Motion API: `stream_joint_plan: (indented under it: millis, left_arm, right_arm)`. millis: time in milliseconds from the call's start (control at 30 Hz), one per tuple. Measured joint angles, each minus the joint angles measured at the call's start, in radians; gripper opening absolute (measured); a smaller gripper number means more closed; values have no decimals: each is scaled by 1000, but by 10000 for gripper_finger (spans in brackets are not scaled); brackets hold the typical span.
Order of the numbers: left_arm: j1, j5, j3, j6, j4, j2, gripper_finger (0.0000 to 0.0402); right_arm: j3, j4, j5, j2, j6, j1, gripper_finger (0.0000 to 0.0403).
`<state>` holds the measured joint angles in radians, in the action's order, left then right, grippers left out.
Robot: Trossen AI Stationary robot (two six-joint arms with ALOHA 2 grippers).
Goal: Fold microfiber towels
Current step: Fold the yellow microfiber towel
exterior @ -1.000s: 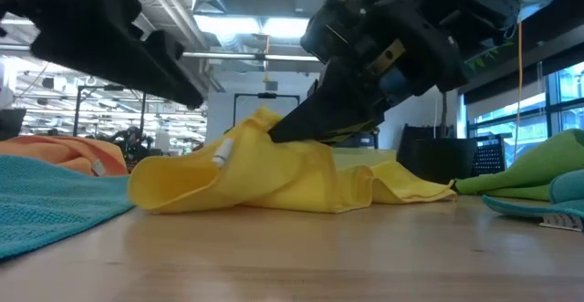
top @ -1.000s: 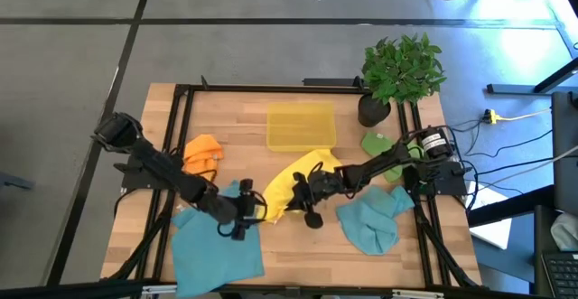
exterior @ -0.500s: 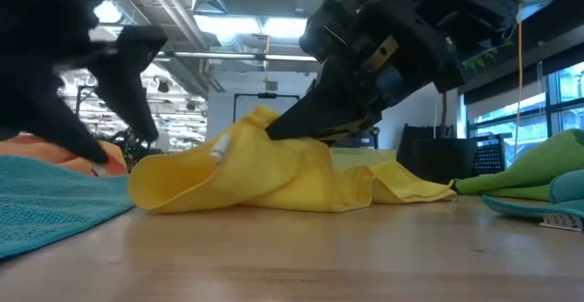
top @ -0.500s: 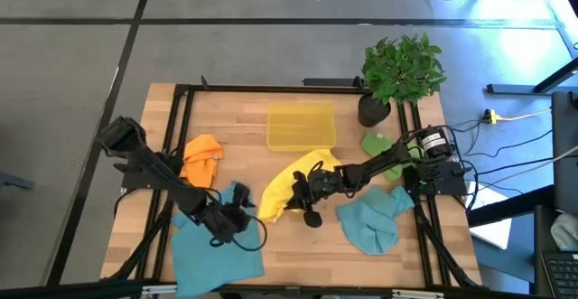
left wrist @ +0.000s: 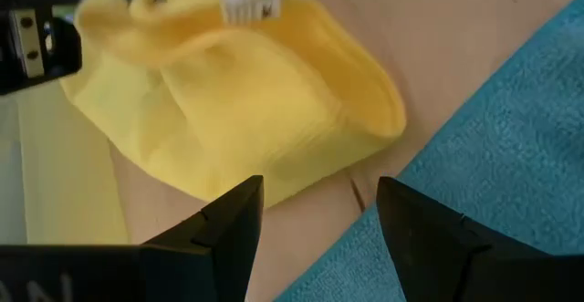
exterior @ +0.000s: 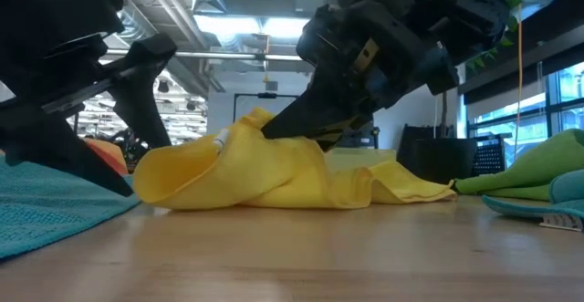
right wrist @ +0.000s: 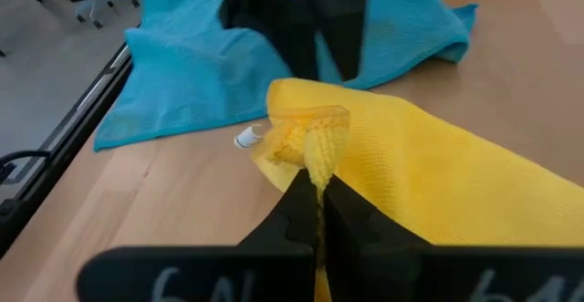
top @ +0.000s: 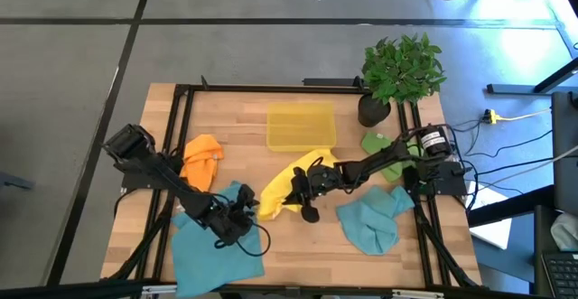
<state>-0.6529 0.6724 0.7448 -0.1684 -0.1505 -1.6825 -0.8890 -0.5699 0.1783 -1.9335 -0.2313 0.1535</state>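
The yellow towel [top: 291, 180] lies crumpled at mid-table, its right part flat on the wood [exterior: 401, 191]. My right gripper [top: 292, 189] is shut on a raised bunch of it [right wrist: 310, 142]. My left gripper [top: 244, 216] is open and empty just left of the towel's rolled near-left end [left wrist: 274, 119], its fingers low over the left teal towel [top: 212, 245] and the bare wood; it also shows in the low view [exterior: 146, 165]. The orange towel [top: 201, 157], the right teal towel [top: 370, 222] and the green towel [top: 381, 145] lie crumpled and untouched. My right gripper pinches a bunched fold of the yellow towel [right wrist: 315, 156] between its two shut fingers, near the towel's upper left part. The fingers [exterior: 287, 127] slant down from the table's right. The pinched bunch is raised; the rest of the towel sags slack onto the table.
A translucent yellow bin [top: 301, 126] sits at the far middle. A potted plant [top: 402, 69] stands at the far right corner. A black frame rail [top: 181, 109] runs round the table's edge. Bare wood [top: 298, 245] lies near the front between the two teal towels.
My left gripper has drawn back from the yellow towel's near-left end toward the table's left and has come lower over the teal towel. My right gripper has carried its pinched bunch a little toward the table's left, and the towel's left lobe has risen slightly.
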Motion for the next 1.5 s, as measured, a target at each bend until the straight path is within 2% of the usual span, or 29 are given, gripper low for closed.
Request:
stream_joint_plan:
  millis: [267,733,900,1100,1500]
  left_arm:
    - [0,7,0,6,74,-1,205]
    - [-13,-9,0,10,73,-1,205]
    - [-29,-9,-1,11,89,-43,205]
    - [-38,48,2,13,184,-109,204]
    - [-50,70,1,13,181,-109,191]
  right_arm:
    - [0,-15,2,0,-16,-23,3]
    - [0,-15,9,0,-21,-27,3]
    - [0,-15,9,0,-20,-27,4]
    - [0,-15,10,0,-21,-31,4]
    - [0,-12,10,0,-26,-31,5]
